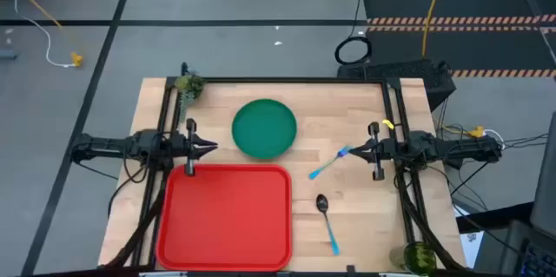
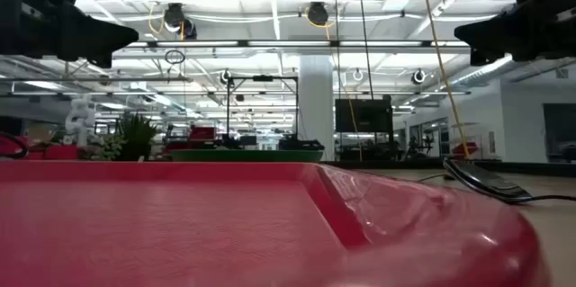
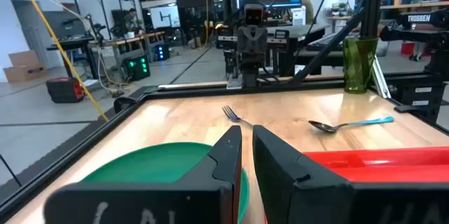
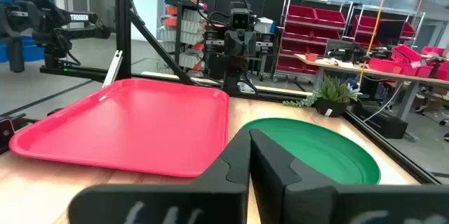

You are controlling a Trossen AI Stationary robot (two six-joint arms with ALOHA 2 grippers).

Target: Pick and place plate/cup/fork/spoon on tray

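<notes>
Tabletop (image 1: 365, 225): light wood, carries everything. Tray (image 1: 228, 216) near front edge, nothing on it. Plate (image 1: 264, 127) just behind tray, apart from rim. Cup (image 1: 419, 256) at front right corner, well apart from tray. Fork (image 1: 329, 163) and spoon (image 1: 327, 221) lie right of tray, neither touching it.

Left hand (image 1: 211, 146) hovers left of plate, behind tray, fingers slightly apart. Right hand (image 1: 353, 149) above fork's end, fingers pressed together.

Risks: flat plate offers little edge to pinch, may slide away; slim cutlery may skid or twist out; cup at corner may tip off edge.
</notes>
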